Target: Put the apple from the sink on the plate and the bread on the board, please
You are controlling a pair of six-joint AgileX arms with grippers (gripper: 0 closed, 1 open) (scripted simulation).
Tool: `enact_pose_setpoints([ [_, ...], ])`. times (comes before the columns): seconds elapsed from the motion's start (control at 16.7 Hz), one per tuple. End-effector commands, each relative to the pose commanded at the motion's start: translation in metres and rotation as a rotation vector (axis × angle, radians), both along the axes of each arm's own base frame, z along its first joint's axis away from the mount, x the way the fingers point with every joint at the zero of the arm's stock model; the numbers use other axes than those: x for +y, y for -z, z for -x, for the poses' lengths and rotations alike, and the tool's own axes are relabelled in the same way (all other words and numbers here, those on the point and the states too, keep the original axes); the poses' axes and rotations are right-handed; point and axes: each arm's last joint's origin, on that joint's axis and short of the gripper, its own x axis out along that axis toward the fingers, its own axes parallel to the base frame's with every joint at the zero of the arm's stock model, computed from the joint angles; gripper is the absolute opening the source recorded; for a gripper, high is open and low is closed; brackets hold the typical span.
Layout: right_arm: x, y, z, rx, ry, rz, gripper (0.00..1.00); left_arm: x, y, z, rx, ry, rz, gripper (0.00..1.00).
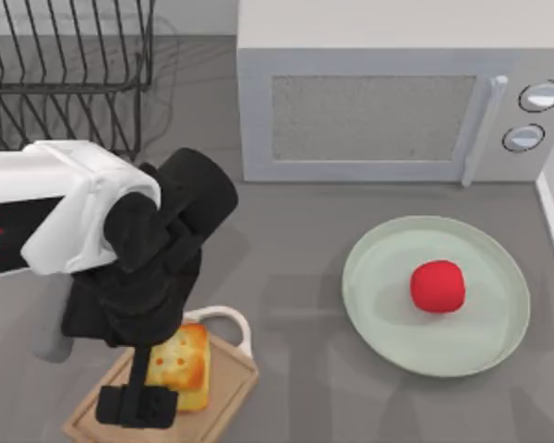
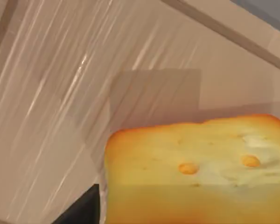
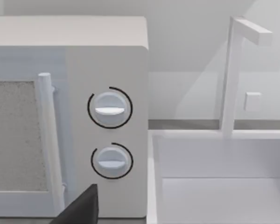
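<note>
Placement of the bread on the board, seen from above and from the left wrist. The apple (image 1: 438,285) already rests on the plate (image 1: 499,346), slightly right of its centre, on the table's right side in front of the microwave (image 1: 388,101); that half of the task looks complete. The left arm reaches down over the lower left of the table, its left gripper (image 1: 137,404) low at the near side of the bread (image 1: 183,365), which sits on the board (image 1: 235,383) beside the white loop handle (image 1: 235,323); whether the fingers are parted or clamped on the loaf cannot be told, as the arm's own bulk covers them. In the left wrist view the bread (image 2: 196,172) appears to rest against the board's pale wood (image 2: 60,93), a dark fingertip just at its corner. To finish well, I would judge: confirm the loaf sits flat and within the groove; part the fingers fully; rise straight up so neither pad drags the loaf. The right wrist view faces the microwave dials (image 3: 109,109) and the sink (image 3: 224,182); a wire rack (image 1: 65,65) stands at upper left of the top view.
</note>
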Motion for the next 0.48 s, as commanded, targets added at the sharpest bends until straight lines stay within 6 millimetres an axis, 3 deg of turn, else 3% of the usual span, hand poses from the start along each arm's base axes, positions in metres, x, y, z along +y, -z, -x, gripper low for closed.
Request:
enact_pose_setpoints([
  [0.24,0.000,0.000,0.000,0.000,0.000,0.000,1.00,0.037,-0.024,0.013,-0.196,0.213,0.080,1.00],
  [0.48,0.000,0.000,0.000,0.000,0.000,0.000,1.00,0.082,-0.042,0.039,-0.519,0.532,0.043,1.00],
])
